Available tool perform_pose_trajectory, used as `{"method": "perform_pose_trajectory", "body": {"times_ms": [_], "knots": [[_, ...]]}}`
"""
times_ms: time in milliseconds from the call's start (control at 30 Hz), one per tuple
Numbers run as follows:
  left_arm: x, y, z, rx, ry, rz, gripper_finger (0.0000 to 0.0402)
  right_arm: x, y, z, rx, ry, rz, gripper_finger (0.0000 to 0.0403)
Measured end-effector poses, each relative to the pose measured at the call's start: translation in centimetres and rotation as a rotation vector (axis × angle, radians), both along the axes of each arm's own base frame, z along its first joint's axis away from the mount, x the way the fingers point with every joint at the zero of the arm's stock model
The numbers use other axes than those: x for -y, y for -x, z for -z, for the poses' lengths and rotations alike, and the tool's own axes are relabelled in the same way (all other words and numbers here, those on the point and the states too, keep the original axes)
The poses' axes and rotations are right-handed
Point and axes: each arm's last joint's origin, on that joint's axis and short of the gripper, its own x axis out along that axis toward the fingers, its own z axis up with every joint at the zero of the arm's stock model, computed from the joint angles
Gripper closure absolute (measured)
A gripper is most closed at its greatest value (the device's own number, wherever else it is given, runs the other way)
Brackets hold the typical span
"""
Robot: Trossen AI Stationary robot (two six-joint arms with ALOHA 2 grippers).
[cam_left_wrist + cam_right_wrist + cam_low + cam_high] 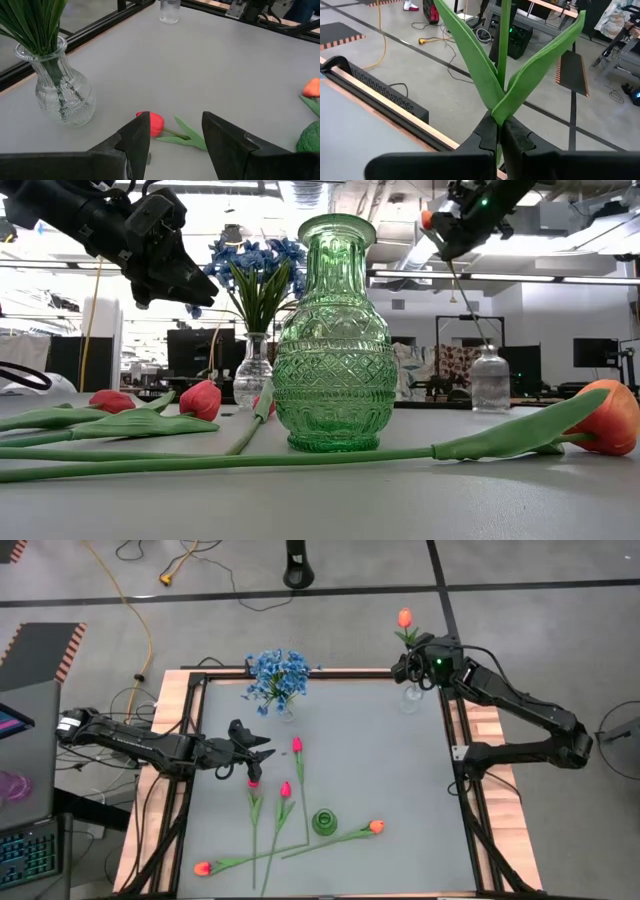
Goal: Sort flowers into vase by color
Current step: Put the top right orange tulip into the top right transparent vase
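Nearest the low camera: a long green stem lies across the table [300, 510], ending in an orange tulip [612, 418] at one side, with the green cut-glass vase [335, 340] upright just behind the stem.
Right gripper [499, 134]: fingers pressed together on the stem of an orange tulip [404, 618], just below where its two leaves fork (the blossom shows only from above and from the low view).
Right gripper, place: raised over the table's far right corner, above a small clear glass vase [411, 696]; the held stem hangs toward the vase's mouth, and I cannot tell whether it has entered.
Left gripper [175, 131]: fingers apart and holding nothing, hovering over the left-middle of the table.
Below the left gripper: a pink-red tulip [152, 123] lies on the table, seen between the two fingers, its stem and leaf trailing away.
Blue flowers [278, 675]: a bunch standing in a ribbed clear vase [62, 95] at the far edge, left of centre.
Other tulips on the table: two more pink-red ones [285, 790] lie near the green vase with stems toward the near edge (the stems do not cross each other); another orange tulip [203, 868] lies near the front left.
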Motion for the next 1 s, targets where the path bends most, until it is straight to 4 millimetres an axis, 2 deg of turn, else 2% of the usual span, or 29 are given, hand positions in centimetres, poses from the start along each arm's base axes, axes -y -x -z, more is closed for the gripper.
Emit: {"method": "perform_pose_trajectory", "body": {"times_ms": [300,1000], "knots": [[0.0,0.0,0.0,0.0,0.0,0.0,0.0235,0.0,0.1,0.2,-0.016,-0.01,0.0,0.0367],[0.0,0.0,0.0,0.0,0.0,0.0,0.0235,-0.6,1.2,2.2,-0.168,-0.175,0.039,0.0353]]}}
